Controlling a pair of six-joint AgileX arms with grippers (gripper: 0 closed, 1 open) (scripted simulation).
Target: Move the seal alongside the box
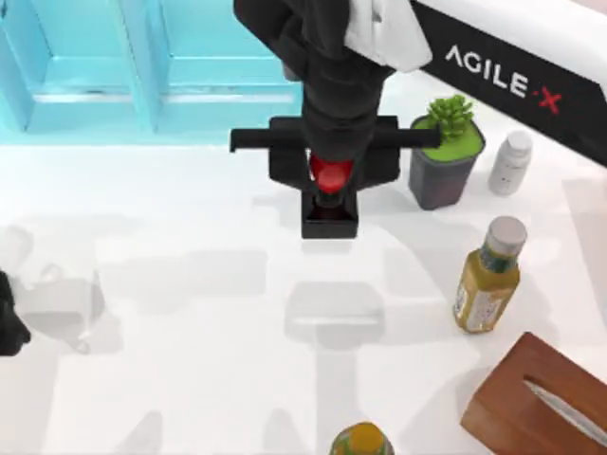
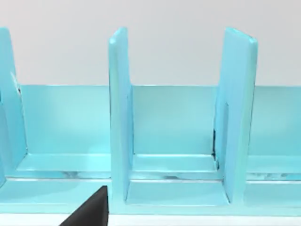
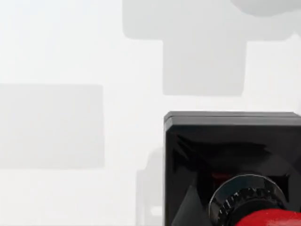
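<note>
- Gripping phase in hand: right gripper [image 1: 330, 194] sits at the back-centre of the table, right over the seal [image 1: 329, 213], with the red knob [image 1: 330, 174] between its fingers.
- Tool state: fingers appear closed onto the knob, though from above the contact is partly hidden by the wrist, so the hold is likely rather than certain.
- Right wrist view: the seal's black base [image 3: 225, 155] hangs close under the camera above white table; whether it is lifted clear I cannot tell.
- Box [image 1: 541, 398] lies at the front-right corner, well apart from the seal.
- Yellow bottle [image 1: 488, 275] stands between the two.
- Next move calls for a carry toward the front right, passing the bottle, and a set-down just beside the box.
- Left gripper [image 1: 8, 322] parked at the table's left edge, facing the light-blue cabinet [image 2: 178, 141].
</note>
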